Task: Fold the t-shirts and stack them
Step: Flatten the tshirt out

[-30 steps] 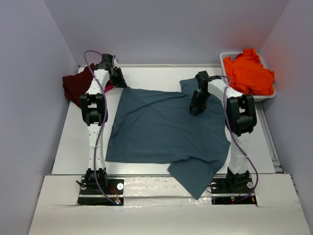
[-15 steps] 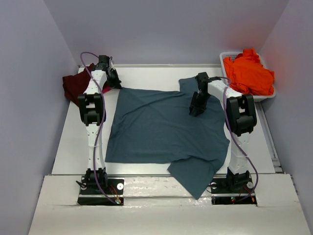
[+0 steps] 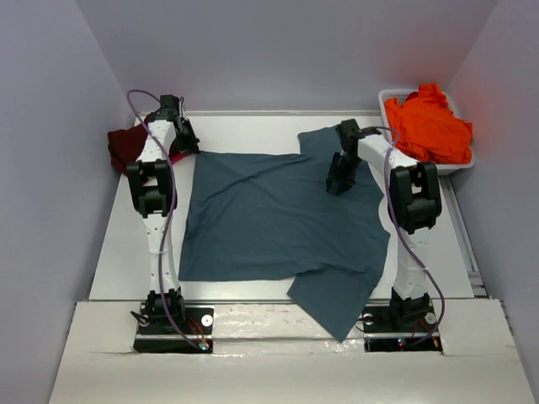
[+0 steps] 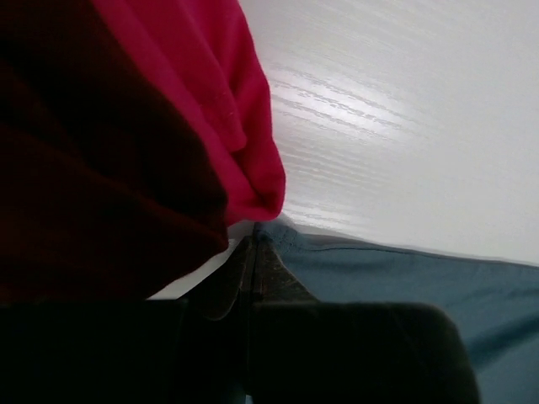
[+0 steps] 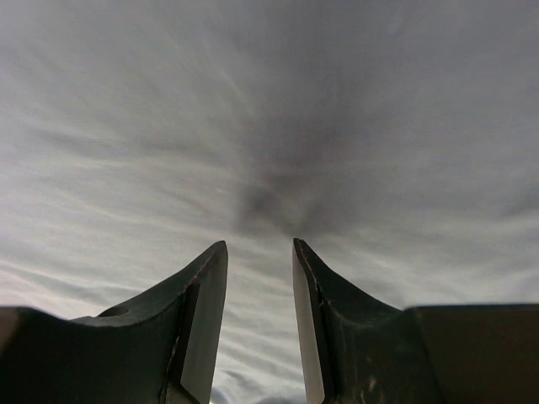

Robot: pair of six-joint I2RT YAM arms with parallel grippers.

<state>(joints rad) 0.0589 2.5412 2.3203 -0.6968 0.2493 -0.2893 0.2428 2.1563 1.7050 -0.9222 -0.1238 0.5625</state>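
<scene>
At the worktop's [image 3: 253,124] far left corner lies a maroon shirt [image 3: 126,147] with a pink shirt [image 4: 227,101] against it. Just beside them, the left gripper [image 3: 187,145] is clamped on the far left corner of the teal shirt [image 3: 269,219]. That shirt lies spread over the middle of the worktop, one flap hanging past the near edge. The right gripper [image 3: 335,187] sits low on its far right part, jaws apart. An orange shirt [image 3: 429,126] fills the tub [image 3: 386,97] at the far right corner.

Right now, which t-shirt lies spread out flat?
The teal-blue t-shirt, spread across the table; the maroon shirt and pink shirt are bunched far left, the orange shirt heaped in the tub.
</scene>
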